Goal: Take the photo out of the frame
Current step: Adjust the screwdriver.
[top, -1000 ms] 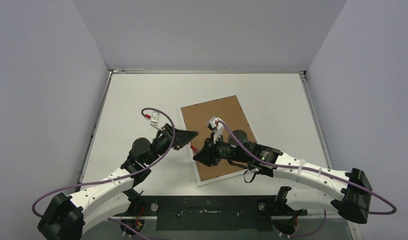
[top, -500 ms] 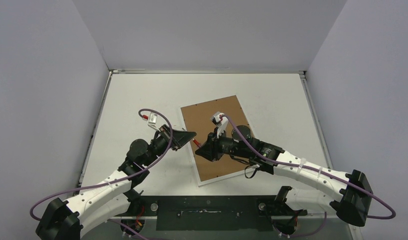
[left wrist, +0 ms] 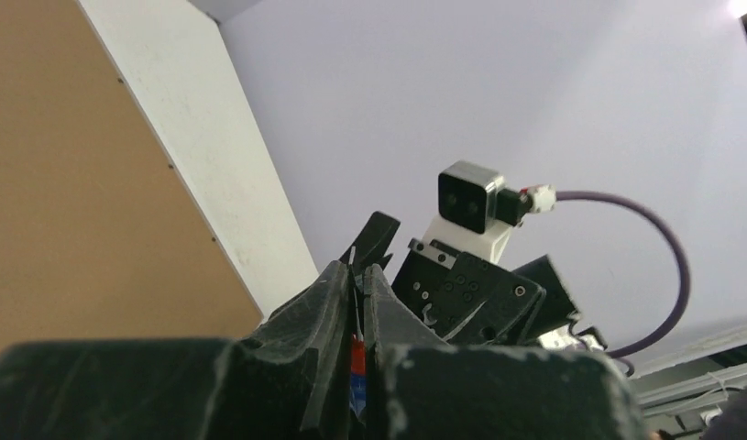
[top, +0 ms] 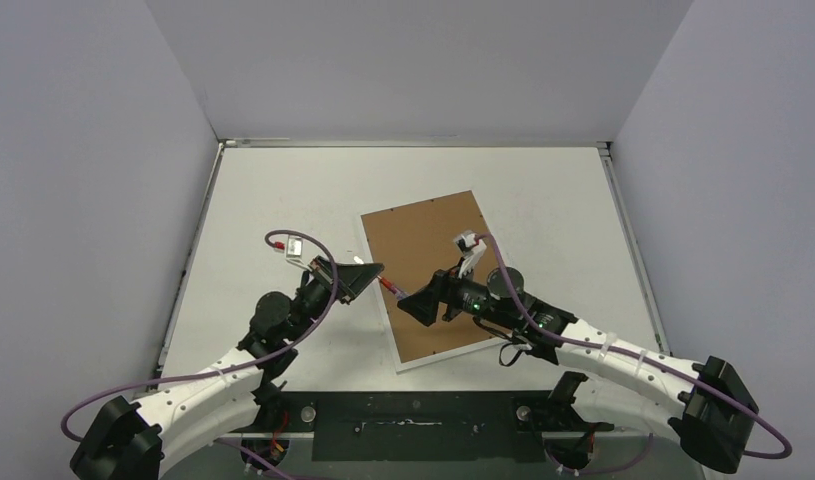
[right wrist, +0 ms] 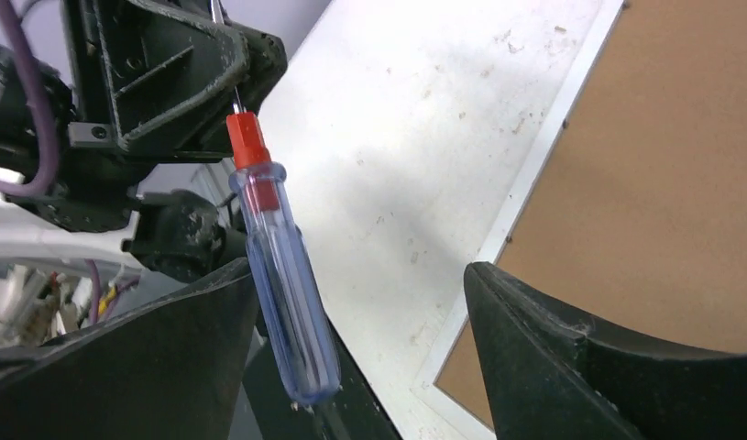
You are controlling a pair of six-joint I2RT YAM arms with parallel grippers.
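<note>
The frame [top: 433, 230] lies face down on the table with its brown fibreboard back up and white border strips around it. The photo is hidden beneath that back. A small screwdriver [right wrist: 278, 284] with a red collar and a clear blue handle hangs over the frame's left edge. My left gripper [top: 377, 271] is shut on its thin metal shaft; a sliver of red shows between my fingers [left wrist: 356, 353]. My right gripper [right wrist: 351, 275] stands open around the handle, its left finger [right wrist: 168, 348] close beside the handle and its right finger [right wrist: 571, 357] well apart.
White table [top: 273, 200] with raised rims on the left and far sides and grey walls around. The frame's brown back [right wrist: 663, 183] fills the right wrist view's right side. Purple cables loop over both arms.
My right gripper has opened off the screwdriver handle and drawn back to the right. My left gripper has shut on the screwdriver's shaft and now holds it alone.
</note>
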